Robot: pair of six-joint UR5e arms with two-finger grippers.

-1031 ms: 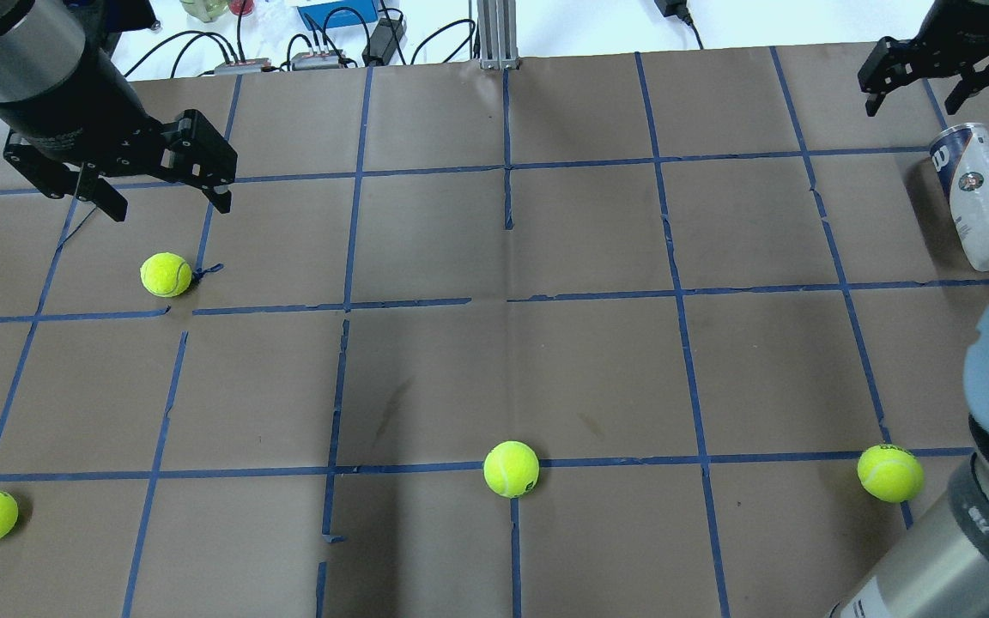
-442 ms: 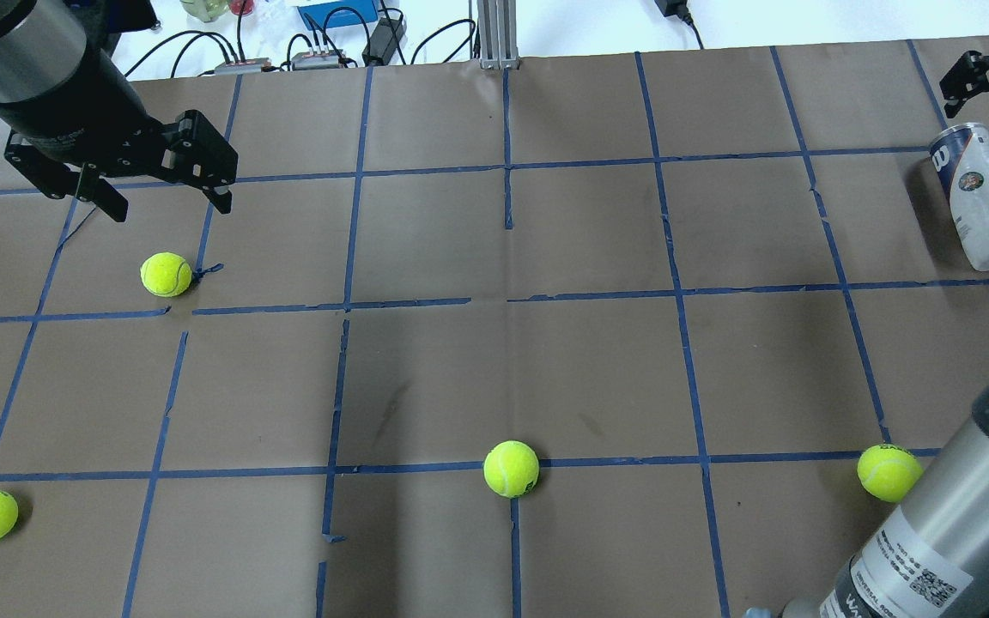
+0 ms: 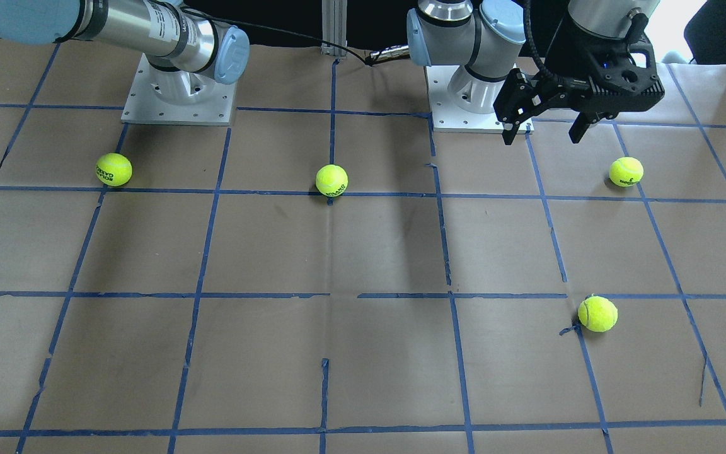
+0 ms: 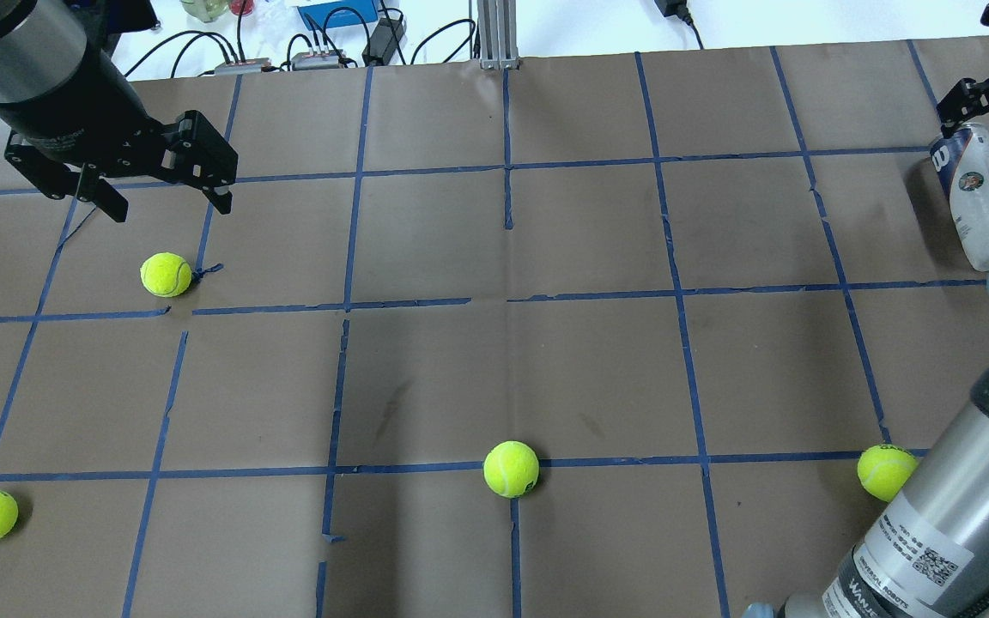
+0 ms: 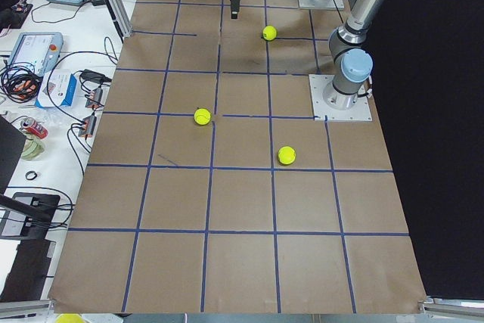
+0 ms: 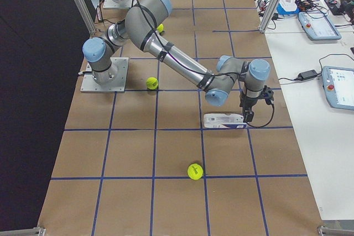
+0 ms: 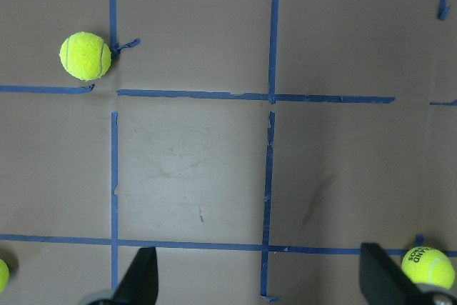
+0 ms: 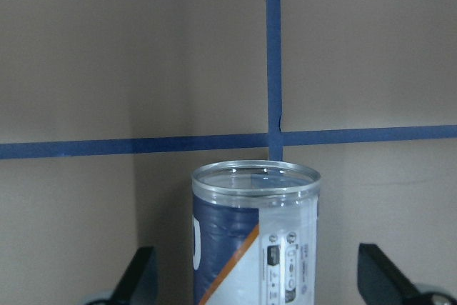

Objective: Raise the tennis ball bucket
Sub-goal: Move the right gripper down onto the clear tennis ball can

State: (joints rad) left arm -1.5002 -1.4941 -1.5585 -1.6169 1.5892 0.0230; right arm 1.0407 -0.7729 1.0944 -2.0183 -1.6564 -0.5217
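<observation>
The left arm (image 4: 27,64) sticks out forward, and the left gripper (image 4: 173,210) hangs up in the air, pointing down, its two fingers spread wide apart. The right arm (image 6: 171,56) is stretched far out and bends at the wrist. The right gripper (image 6: 248,117) points straight down, low, with its fingers (image 8: 136,280) wide apart too.

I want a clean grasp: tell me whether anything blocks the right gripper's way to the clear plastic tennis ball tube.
Nothing visible does. In the wrist view the clear plastic tennis ball tube lies on its side, framed between the open fingers of the right gripper. The nearest yellow-green tennis ball sits well away.
</observation>
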